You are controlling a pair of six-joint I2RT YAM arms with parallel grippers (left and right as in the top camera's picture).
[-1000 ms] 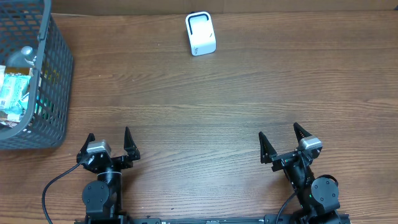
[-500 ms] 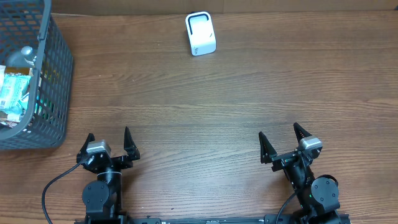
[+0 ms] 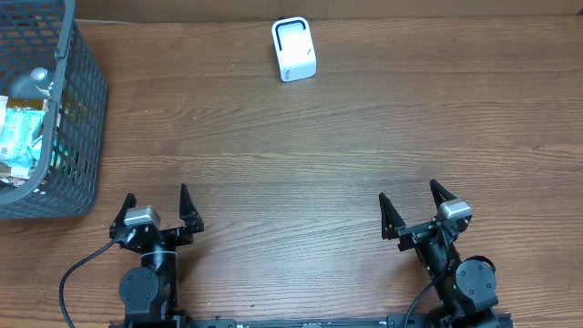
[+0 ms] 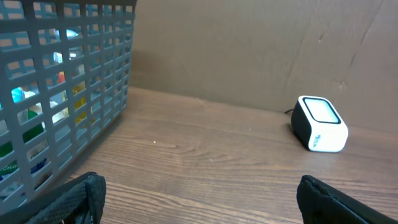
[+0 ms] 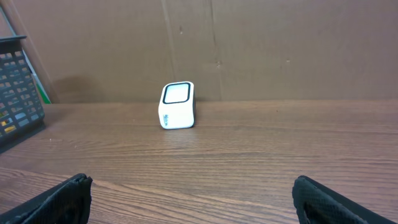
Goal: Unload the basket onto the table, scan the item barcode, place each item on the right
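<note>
The job had not really started. The left gripper sat raised above the near edge of the desk with its two fingers spread wide and nothing between them. The right gripper sat the same way on the other side, wide apart and empty too.

The items to be scanned lay inside the grey basket at the far left of the desk. The basket was just beyond the left gripper. None of the items was out on the desk. The white scanner stood by itself at the far edge of the desk, near the middle and well apart from both grippers and from the basket.

So all the steps were left to do. An item had to be picked out of the basket, carried over to the scanner, and turned so its barcode faced the scanner's dark window.

There was little writing to read. The scanner had a small blue mark on its front, maybe a logo, but it was too small to make out. The packets in the basket showed teal, white and yellow print through the bars, and no words on them could be read. No barcode showed in any view.
</note>
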